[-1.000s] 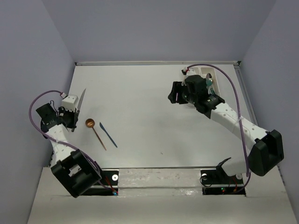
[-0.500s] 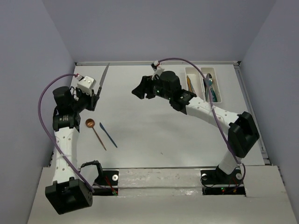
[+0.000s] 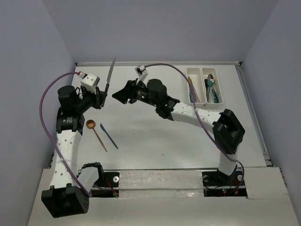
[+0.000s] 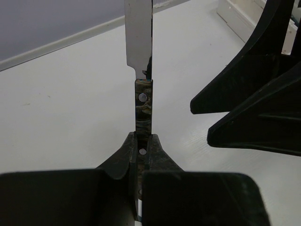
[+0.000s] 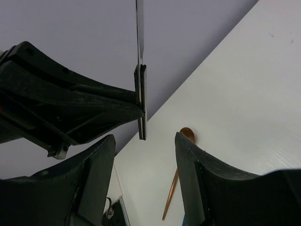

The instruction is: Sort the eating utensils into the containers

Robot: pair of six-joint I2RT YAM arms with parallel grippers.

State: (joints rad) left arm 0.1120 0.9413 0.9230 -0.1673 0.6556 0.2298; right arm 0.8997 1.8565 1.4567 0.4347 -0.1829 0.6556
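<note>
The left hand [image 4: 141, 146] is clamped on a silver-bladed, dark-handled table knife [image 4: 139, 56], raised well apart from the twin white plastic trays [image 3: 197, 96]. The knife's handle end is hidden and its tip is cut off. The right hand [image 5: 146, 139] gapes just beside the knife. The trays' contents are hard to make out.

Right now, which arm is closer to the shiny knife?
Left. The left fingers are shut on the knife by its handle; the right fingers hang open just beside it, not touching.
</note>
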